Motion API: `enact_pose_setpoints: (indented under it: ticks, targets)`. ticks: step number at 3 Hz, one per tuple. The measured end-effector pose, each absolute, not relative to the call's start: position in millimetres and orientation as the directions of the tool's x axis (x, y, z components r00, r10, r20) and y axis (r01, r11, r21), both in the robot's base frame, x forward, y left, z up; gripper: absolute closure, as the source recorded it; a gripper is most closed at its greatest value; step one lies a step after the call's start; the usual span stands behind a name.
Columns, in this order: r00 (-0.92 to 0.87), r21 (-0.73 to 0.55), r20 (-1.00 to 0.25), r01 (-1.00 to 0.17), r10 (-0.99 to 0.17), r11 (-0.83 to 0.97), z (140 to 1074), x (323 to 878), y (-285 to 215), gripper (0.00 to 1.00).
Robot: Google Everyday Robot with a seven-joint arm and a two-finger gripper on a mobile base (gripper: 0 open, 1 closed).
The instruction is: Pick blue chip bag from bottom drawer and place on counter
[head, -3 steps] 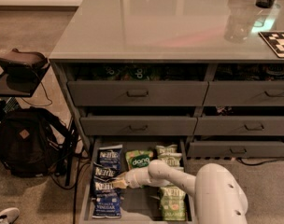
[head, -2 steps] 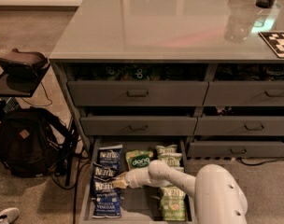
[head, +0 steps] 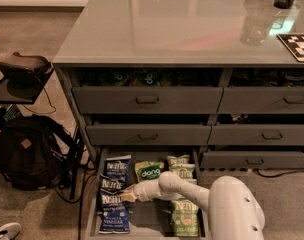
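Pincer [head: 123, 196]: in the bottom drawer [head: 142, 225], at the left column (open or closed, cannot tell)
Blue chip bag [head: 108, 201]: third of four in that column, at the pincer's tip
Dang bag [head: 148, 171]: one, middle column

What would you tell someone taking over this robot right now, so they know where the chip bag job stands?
Gripper: low inside the open bottom drawer, at the left column of blue bags, right by the blue chip bag. Whether it has a hold on the bag cannot be told.
Blue chip bag: lying in the drawer among the other blue bags, not lifted.
Counter: no chip bag on it.
Done: drawer open, gripper at the bag.
Left: make sure of a hold on the bag, lift it clear of the drawer, set it on the counter.
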State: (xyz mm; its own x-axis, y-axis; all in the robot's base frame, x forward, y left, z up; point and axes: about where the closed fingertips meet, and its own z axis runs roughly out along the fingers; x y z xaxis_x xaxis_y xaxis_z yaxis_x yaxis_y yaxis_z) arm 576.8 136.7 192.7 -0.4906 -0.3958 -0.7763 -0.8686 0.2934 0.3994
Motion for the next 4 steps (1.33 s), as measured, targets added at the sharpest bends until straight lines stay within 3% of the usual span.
enact_pose_setpoints:
  ticks: [2, 3, 4]
  targets:
    - [-0.487, 0.397, -0.778, -0.871, -0.397, 0.29, 194, 578, 138, 0.12]
    - [-0.465, 0.378, -0.79, -0.882, -0.399, 0.28, 205, 580, 142, 0.0]
    - [-0.429, 0.328, -0.81, -0.897, -0.4, 0.297, 229, 580, 137, 0.0]
